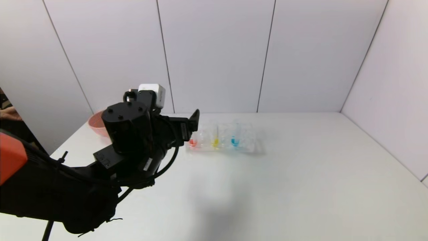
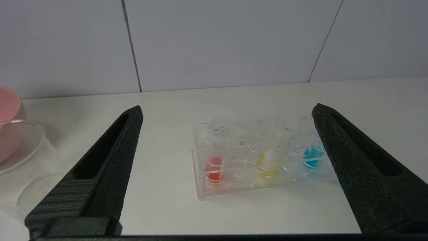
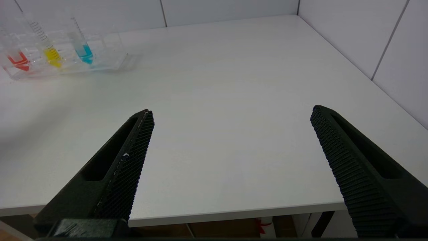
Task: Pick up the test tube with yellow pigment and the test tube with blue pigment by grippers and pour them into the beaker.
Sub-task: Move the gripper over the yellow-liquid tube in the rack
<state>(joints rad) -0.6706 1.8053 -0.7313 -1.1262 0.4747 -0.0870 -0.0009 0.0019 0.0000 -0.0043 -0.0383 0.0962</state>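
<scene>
The test tube with yellow pigment [image 1: 215,142] and the test tube with blue pigment [image 1: 235,141] stand upright in a clear rack [image 1: 245,144], with a red tube [image 1: 193,142] at the rack's left end. My left gripper [image 1: 193,124] is open and empty, just left of the rack and above the table. In the left wrist view [image 2: 227,108] its fingers frame the rack, the yellow tube [image 2: 267,162] and the blue tube [image 2: 312,157]. The beaker [image 2: 31,167] shows at the edge, beside the pink bowl. My right gripper [image 3: 232,111] is open and empty over the table's near edge.
A pink bowl [image 1: 96,123] sits at the table's back left, partly hidden by my left arm. White walls close the back and right sides. The rack also shows far off in the right wrist view [image 3: 110,62].
</scene>
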